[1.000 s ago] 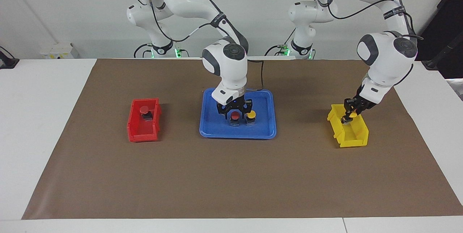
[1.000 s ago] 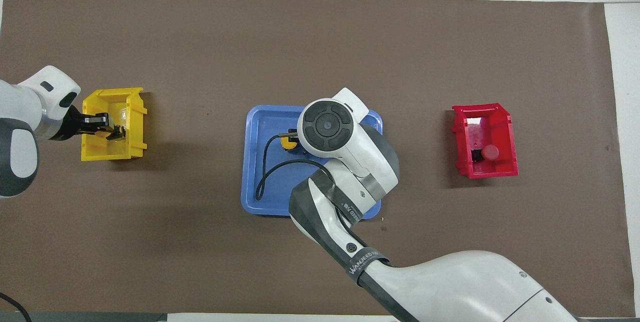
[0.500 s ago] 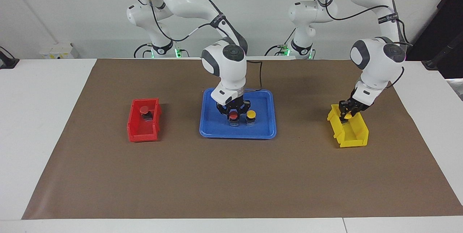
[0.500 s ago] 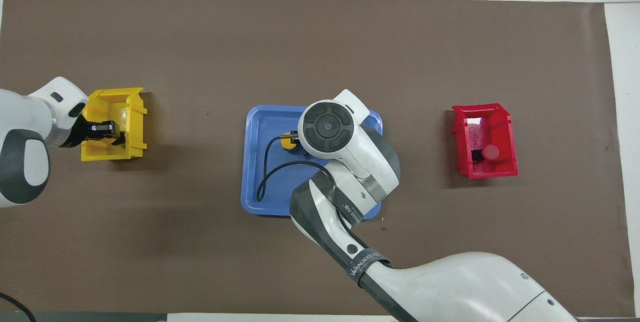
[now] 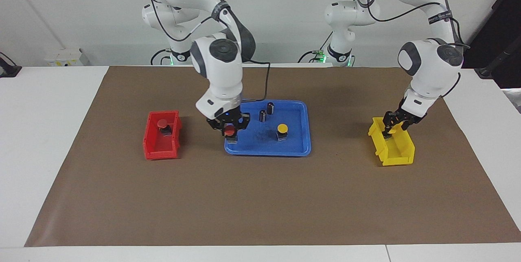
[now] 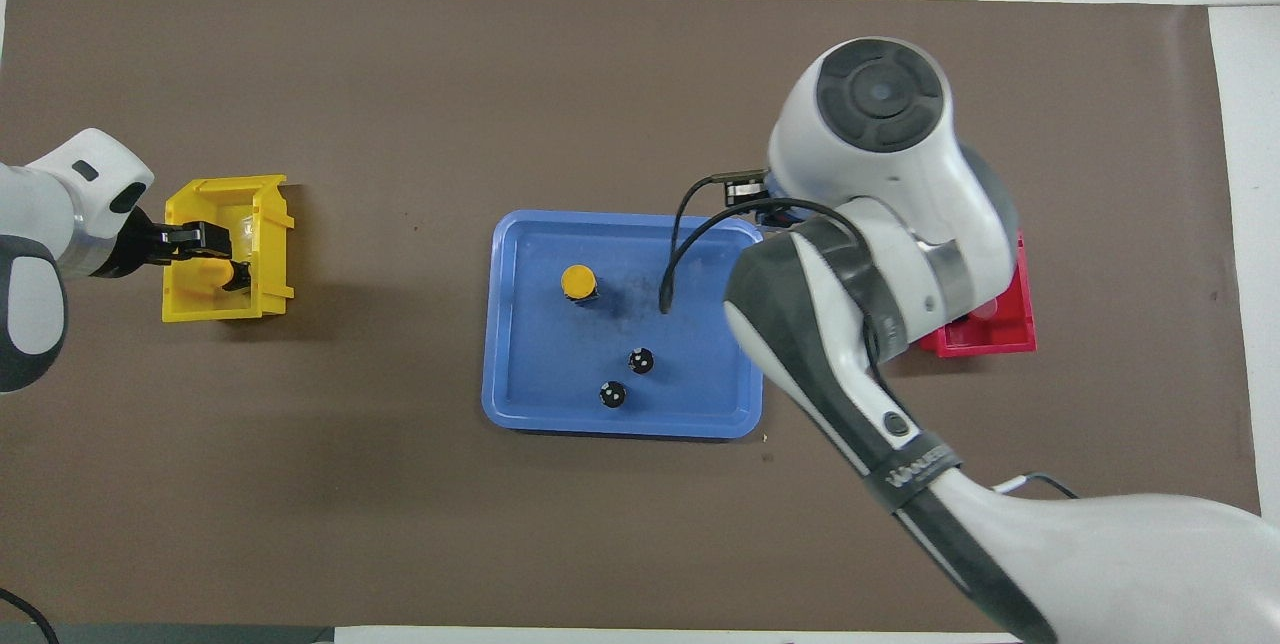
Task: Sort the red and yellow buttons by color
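Note:
My right gripper [image 5: 230, 127] is shut on a red button [image 5: 230, 131] and holds it over the blue tray's [image 5: 260, 145] edge at the right arm's end. A second red button [image 5: 163, 123] stands in the red bin [image 5: 160, 152]. One yellow button [image 5: 282, 128] stands on the tray and also shows in the overhead view [image 6: 578, 281]. My left gripper [image 5: 393, 125] is open, low in the yellow bin [image 5: 397, 158]. A yellow cap [image 6: 208, 270] shows in that bin between its fingers. In the overhead view my right arm hides its gripper and the held button.
Two dark capless cylinders [image 5: 262, 115] [image 5: 270, 107] stand on the tray, nearer to the robots than the yellow button. A brown mat [image 5: 260, 205] covers the table. In the overhead view the red bin [image 6: 1010, 329] is partly covered by my right arm.
My right gripper lifted the red button off the tray and carried it toward the red bin, uncovering the two cylinders. My left gripper opened in the yellow bin.

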